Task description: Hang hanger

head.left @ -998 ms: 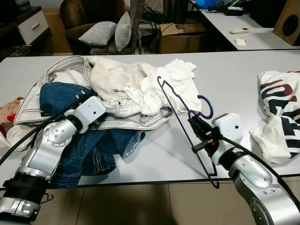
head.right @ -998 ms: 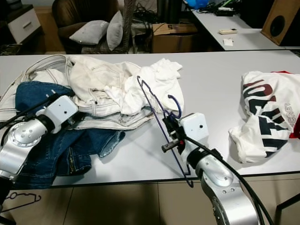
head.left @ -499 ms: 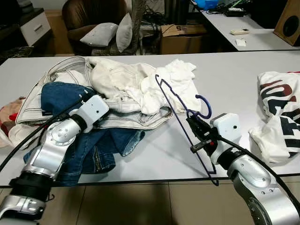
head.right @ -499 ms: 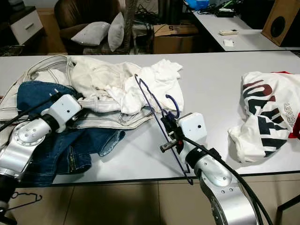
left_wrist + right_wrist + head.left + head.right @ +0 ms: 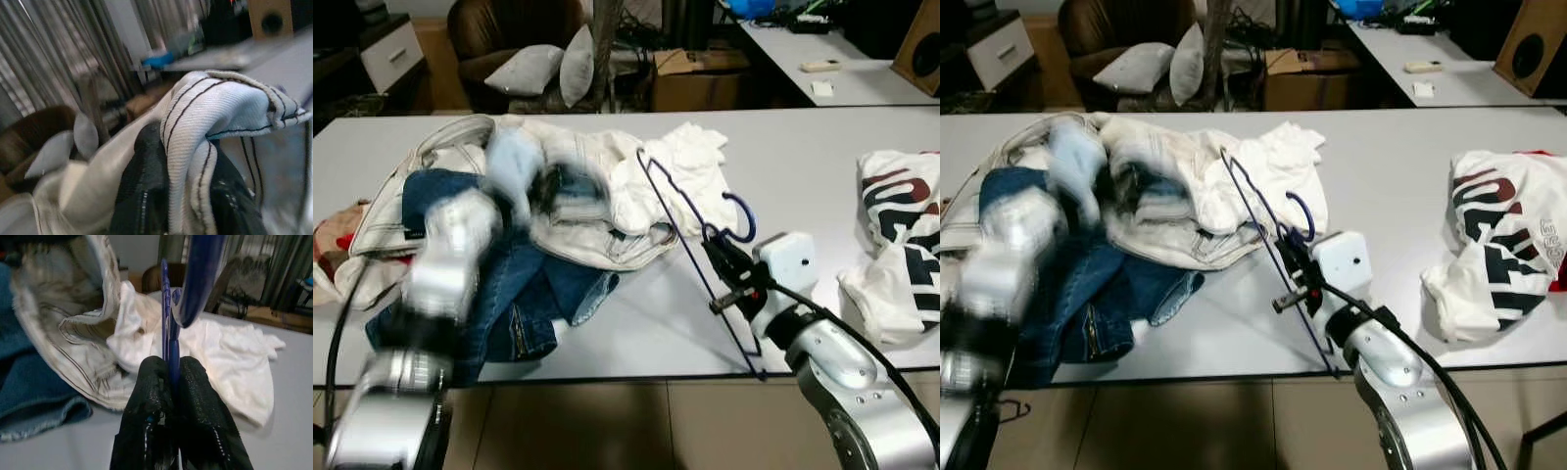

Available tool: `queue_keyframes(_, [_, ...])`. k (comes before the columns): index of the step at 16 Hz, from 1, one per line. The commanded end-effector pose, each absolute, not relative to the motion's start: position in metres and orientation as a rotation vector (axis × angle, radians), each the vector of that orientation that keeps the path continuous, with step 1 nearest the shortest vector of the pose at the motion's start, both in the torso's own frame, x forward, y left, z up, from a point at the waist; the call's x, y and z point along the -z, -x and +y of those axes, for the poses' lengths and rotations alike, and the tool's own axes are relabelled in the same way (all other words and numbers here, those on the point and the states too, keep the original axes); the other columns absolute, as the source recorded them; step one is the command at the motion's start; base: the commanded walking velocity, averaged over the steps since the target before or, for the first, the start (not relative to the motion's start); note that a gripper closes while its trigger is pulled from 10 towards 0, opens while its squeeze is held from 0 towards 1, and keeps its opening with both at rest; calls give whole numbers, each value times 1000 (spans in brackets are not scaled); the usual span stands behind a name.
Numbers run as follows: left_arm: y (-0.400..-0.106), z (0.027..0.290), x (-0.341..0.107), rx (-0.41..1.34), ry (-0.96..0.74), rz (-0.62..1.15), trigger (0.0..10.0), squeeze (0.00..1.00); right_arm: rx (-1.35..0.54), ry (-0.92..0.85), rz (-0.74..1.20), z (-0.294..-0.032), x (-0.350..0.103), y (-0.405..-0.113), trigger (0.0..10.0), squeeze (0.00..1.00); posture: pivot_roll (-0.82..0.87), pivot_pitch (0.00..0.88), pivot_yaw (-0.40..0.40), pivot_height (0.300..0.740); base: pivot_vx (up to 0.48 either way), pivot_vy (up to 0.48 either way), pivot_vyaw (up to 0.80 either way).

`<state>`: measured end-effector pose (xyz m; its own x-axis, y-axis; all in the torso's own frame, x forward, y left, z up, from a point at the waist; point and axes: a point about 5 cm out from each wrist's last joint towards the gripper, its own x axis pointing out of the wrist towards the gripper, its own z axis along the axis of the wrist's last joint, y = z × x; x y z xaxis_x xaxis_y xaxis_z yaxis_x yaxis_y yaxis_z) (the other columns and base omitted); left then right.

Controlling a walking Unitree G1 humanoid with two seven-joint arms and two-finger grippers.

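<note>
With the blue hanger [image 5: 690,230] pinched thinly in the right tool [image 5: 732,279] near the tabletop's [image 5: 783,147] front edge, and cream denim [image 5: 215,122] clamped by the blurred left tool [image 5: 161,196], the hanger could be twisted loose or snagged.

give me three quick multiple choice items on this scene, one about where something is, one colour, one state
1. Where does the printed white shirt lie on the table?
A. on the robot's right side
B. under the jeans
C. on the robot's left side

2. What colour is the hanger?
A. red
B. blue
C. white

3. What is the right pincer doing?
A. open above the table
B. shut on the hanger
C. shut on a pillow

Answers:
1. A, it lies near the table's right end, apart from the clothes pile.
2. B, its thin frame and hook are dark blue.
3. B, the right wrist view shows both fingers pressed on the frame.
</note>
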<state>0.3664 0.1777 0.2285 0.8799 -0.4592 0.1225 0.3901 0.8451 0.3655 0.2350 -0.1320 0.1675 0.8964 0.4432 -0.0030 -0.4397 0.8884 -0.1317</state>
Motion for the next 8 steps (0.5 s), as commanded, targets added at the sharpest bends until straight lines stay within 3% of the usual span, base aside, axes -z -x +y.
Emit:
queue_keyframes(1, [-371,182,-244,444,-314,-242,0,0,-445,116,-74,-135,-176,-238,10000,0,38,0,76,740,0,0,0])
queue_keyframes(4, [-387,187,-289,446,-326,-302,0,0,-517,34,-199,-134,-199,-227,10000,0,44,0,105,740,0,0,0])
queue_keyframes(8, [-395,186,-307,447,-359,-315,0,0,-621,-37,-271,-135,-215,-211,10000,0,40,0,128,740,0,0,0])
